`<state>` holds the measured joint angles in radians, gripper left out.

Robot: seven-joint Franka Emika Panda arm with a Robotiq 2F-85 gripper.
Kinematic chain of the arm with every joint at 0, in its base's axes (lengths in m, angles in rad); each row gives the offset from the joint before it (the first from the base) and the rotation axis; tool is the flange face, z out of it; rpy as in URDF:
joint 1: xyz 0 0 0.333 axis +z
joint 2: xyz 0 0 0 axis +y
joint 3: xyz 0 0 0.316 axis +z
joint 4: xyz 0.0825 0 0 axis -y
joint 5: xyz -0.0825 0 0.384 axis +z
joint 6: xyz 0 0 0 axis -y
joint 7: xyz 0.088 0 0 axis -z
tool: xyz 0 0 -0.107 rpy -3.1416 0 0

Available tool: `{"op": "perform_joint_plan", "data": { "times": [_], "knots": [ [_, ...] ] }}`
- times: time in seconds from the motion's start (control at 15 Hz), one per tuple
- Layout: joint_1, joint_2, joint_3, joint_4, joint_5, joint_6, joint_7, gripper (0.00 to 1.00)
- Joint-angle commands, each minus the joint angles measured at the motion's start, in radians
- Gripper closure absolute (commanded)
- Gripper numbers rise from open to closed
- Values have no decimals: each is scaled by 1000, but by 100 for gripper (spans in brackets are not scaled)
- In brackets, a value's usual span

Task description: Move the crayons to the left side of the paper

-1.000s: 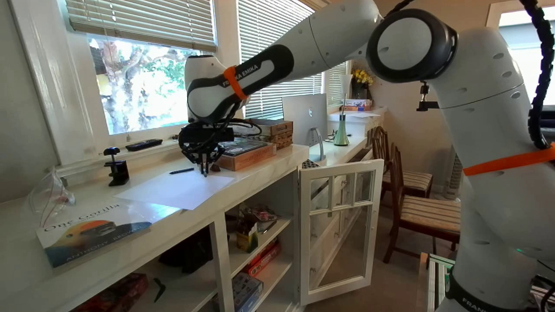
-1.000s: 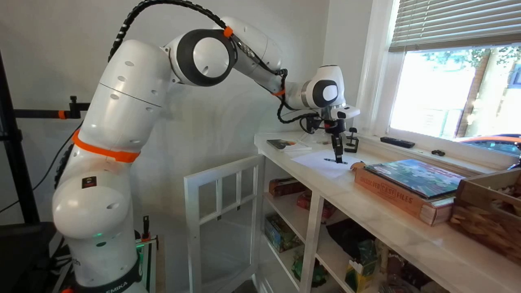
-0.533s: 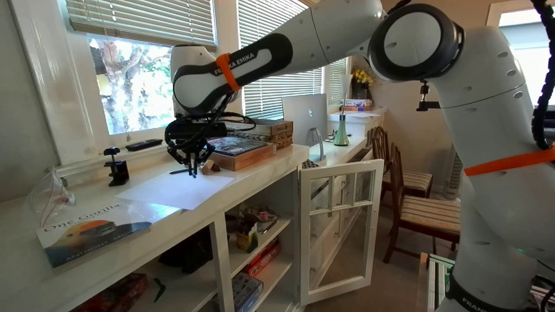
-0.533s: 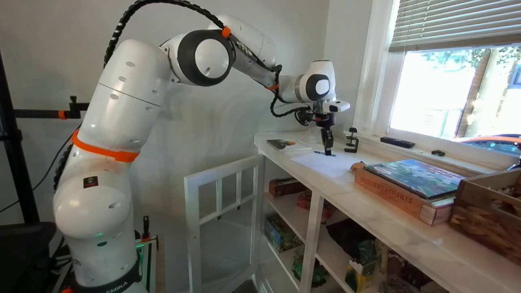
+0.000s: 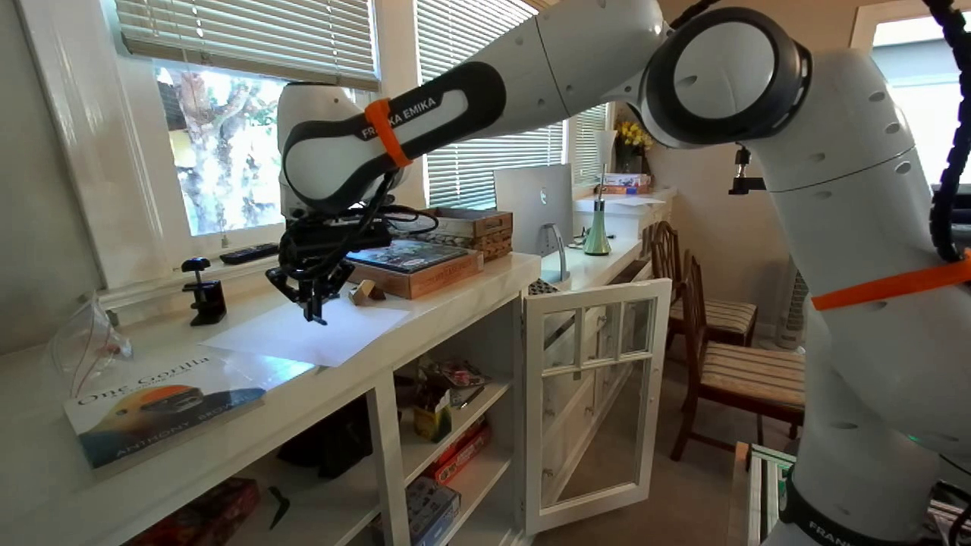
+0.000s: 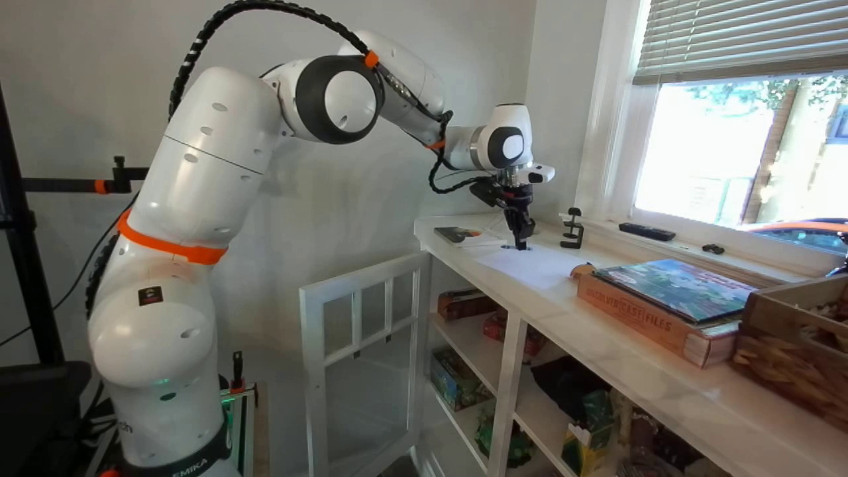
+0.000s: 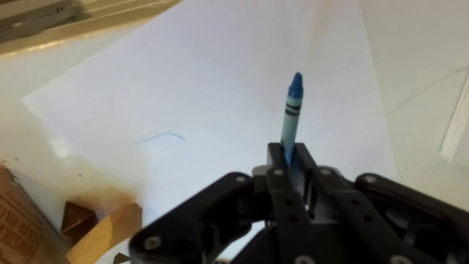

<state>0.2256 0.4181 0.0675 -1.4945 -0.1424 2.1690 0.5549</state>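
Observation:
A blue crayon (image 7: 292, 110) with a pale wrapper sticks out, tip up, from between the fingertips of my gripper (image 7: 288, 146) in the wrist view; the jaws are closed on its lower part. The paper (image 7: 220, 73), a large white sheet with a faint blue curved mark (image 7: 165, 135), lies flat on the counter under the gripper. In both exterior views the gripper (image 5: 315, 317) hangs low over the paper (image 5: 281, 341), slightly tilted. Only a small dark bit of the crayon (image 6: 507, 247) shows beside the fingers in an exterior view. Whether the crayon touches the paper I cannot tell.
A book (image 5: 159, 402) and a plastic bag (image 5: 91, 349) lie to one side of the paper, a black clamp (image 5: 205, 299) behind. Beyond its other end are a brown folded piece (image 5: 366, 292), a game box (image 6: 649, 315) and a wooden crate (image 6: 795, 338). A cabinet door (image 5: 599, 409) hangs open below.
The gripper has moved left in both exterior views, the crayon travelling with it, and its fingers have tilted. The brown piece beside the game box is no longer hidden behind the gripper.

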Motion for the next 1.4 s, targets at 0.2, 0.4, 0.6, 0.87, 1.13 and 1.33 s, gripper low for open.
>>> {"op": "perform_joint_plan", "data": {
  "times": [0.2,0.4,0.6,0.87,1.13,1.33],
  "knots": [
    [27,22,-7,-30,-19,160,-134,97],
    [26,35,-5,-32,-5,181,-172,97],
    [20,43,1,-36,10,192,-213,97],
    [20,50,1,-34,10,184,-242,64],
    [17,51,0,-29,11,184,-257,35],
    [14,48,-7,-21,12,177,-245,13]
  ]
}}
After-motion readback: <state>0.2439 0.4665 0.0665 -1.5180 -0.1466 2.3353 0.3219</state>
